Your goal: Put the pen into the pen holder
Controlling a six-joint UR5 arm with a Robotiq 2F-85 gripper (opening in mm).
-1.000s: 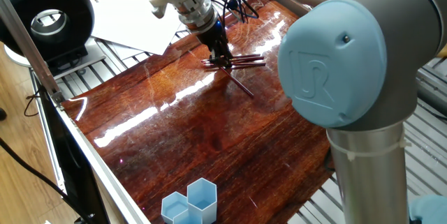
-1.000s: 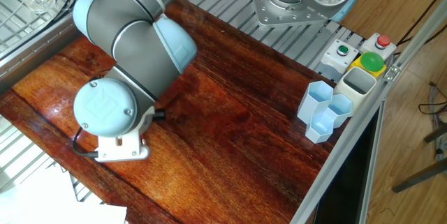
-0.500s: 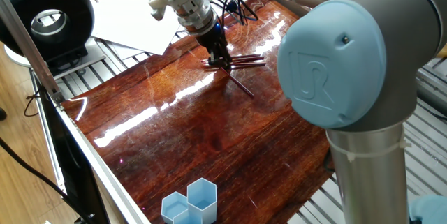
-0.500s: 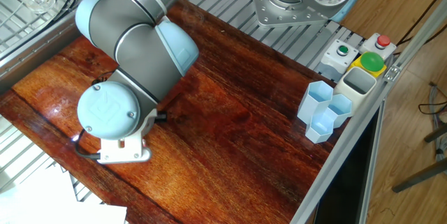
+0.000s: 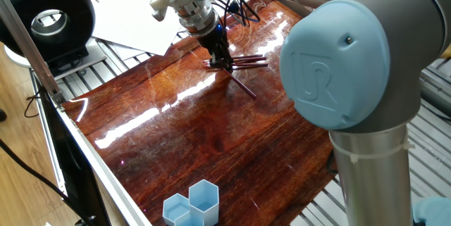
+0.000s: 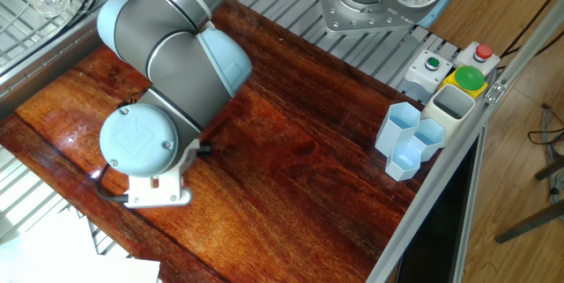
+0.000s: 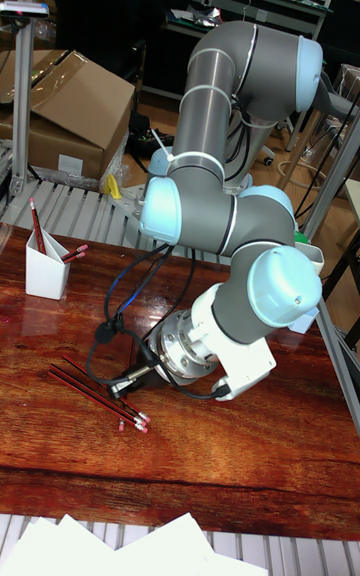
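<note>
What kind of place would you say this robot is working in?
Probably a robotics lab or workshop: a UR5 arm at a wooden table, a button box on the frame, and cardboard boxes behind.

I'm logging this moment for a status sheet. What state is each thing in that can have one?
Gripper: down at the loose pens, open or shut unclear.
Loose pens: lying flat on the table, not lifted.
Pen holder: upright, already holding pens.
Blue cups: upright, look empty.
White bin: upright, looks empty.
</note>
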